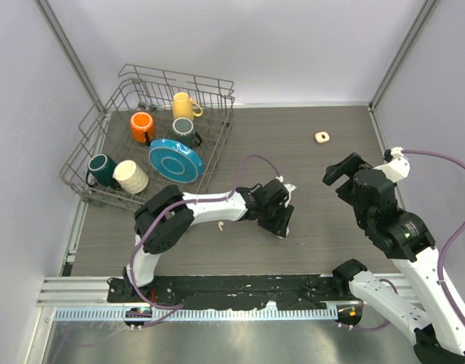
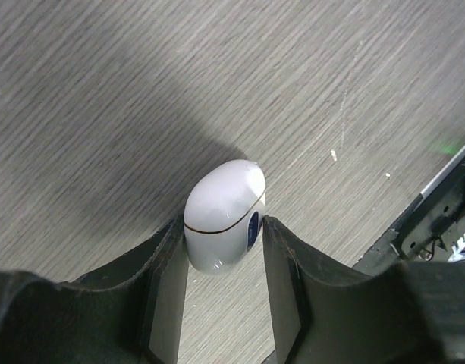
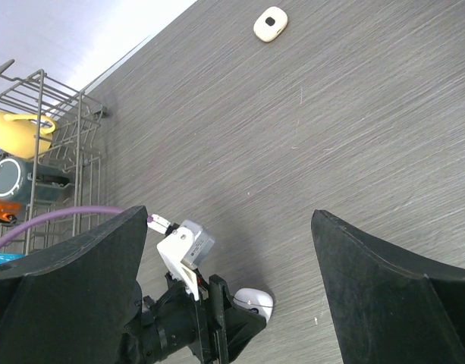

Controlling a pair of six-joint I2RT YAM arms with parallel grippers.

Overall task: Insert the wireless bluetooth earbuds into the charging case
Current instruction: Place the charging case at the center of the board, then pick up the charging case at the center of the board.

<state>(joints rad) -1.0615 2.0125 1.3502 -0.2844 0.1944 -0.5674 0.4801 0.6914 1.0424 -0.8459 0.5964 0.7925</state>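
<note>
— Earbud [image 1: 219,225] first. Where is it?
— I see one tiny white bit on the table [image 2: 103,91], back behind the left claw [image 2: 223,222], just beside its arm [image 1: 209,202]. I think it is an earbud, but it is too small to be sure. I cannot find any others.
— And the case [image 2: 224,205]?
— It lies on the table, right between the left claw's fingers [image 2: 168,280]. It is closed up.
— Is the claw squeezing it?
— Both fingers sit right up against its sides. I cannot tell if they press it or only touch it.
— What about the right claw [image 3: 228,220]?
— Its fingers are wide apart, with nothing in them. It hangs over the table and looks down at the left claw.
— Anything else?
— A small cream square [image 3: 271,24] with a dark spot lies far out in front of the right claw. I cannot tell what it is. A rack [image 1: 217,91] stands well away, past the left arm.
— So what step is this?
— I think it is the part where the case gets put in a good spot. The earbud on the table is not in yet.
— What comes next?
— My guess is that the case must be opened first. One claw has to hold it steady while the other lifts the top. Then a claw must pinch the tiny earbud softly, or it could pop away.
</note>
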